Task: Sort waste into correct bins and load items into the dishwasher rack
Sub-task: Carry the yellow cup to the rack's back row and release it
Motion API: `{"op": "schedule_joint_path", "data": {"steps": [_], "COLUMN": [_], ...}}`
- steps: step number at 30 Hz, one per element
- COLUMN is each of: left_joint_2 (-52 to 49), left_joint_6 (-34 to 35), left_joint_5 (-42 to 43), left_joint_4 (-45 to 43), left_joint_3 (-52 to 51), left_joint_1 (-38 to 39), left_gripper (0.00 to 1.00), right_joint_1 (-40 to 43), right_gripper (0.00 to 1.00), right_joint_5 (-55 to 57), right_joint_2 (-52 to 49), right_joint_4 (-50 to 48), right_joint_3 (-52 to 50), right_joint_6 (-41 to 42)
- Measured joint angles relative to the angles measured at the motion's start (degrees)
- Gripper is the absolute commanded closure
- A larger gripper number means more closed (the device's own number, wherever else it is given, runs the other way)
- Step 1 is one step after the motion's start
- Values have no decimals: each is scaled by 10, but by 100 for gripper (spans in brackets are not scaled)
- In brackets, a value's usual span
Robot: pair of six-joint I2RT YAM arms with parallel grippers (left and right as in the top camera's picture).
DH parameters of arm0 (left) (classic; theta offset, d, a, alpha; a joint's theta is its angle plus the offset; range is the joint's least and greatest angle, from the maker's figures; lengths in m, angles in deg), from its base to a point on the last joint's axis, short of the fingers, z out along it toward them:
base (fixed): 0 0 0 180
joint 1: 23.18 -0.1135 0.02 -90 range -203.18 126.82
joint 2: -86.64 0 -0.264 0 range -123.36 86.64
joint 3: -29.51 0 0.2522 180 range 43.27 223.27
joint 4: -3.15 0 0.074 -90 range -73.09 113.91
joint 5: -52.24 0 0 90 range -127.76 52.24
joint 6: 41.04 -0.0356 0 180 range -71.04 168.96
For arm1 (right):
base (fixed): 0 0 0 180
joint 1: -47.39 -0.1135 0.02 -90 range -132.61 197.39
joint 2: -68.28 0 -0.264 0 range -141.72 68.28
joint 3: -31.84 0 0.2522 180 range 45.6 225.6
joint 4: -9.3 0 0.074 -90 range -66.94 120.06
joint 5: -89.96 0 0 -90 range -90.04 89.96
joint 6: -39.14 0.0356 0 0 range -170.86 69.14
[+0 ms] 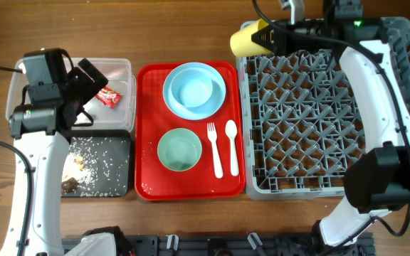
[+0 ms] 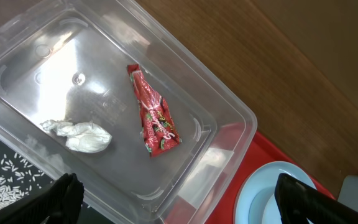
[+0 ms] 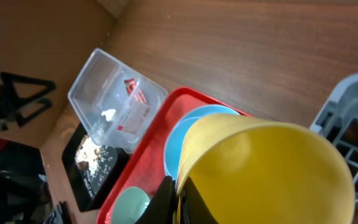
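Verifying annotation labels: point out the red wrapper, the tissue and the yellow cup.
red wrapper [image 2: 156, 118], left wrist view, middle of its printed face.
tissue [image 2: 82, 135], left wrist view, centre of the crumpled wad.
yellow cup [image 3: 272, 174], right wrist view, its side wall.

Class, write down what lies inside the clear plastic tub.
Inside the tub lie a red wrapper and a crumpled white tissue, apart from each other. From overhead the left arm covers the tissue.
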Motion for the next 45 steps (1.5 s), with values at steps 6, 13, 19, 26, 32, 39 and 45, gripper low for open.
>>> {"op": "schedule_joint_path", "data": {"steps": [6,13,19,26,32,39,45], "left_joint_2": [0,0,0,0,0,0,0], "left_joint_6": [0,0,0,0,0,0,0], "left_joint_5": [0,0,0,0,0,0,0], "left_joint_4": [0,0,0,0,0,0,0], "left_joint_3": [0,0,0,0,0,0,0], "left_joint_1": [0,0,0,0,0,0,0], "left_gripper": [0,0,0,0,0,0,0], "right_joint_1": [2,13,14,14,14,14,14], "right_gripper": [96,96,96,95,95,95,95], "right_joint_5": [1,25,54,70,88,130,147], "right_joint_2": [0,0,0,0,0,0,0], "right_joint_4": [-77,-101,-101,-98,-97,-81,-66], "right_joint_3": [-82,-120,-120,-120,-120,-121,-122], "right_joint_6": [9,11,11,11,11,11,10]}}
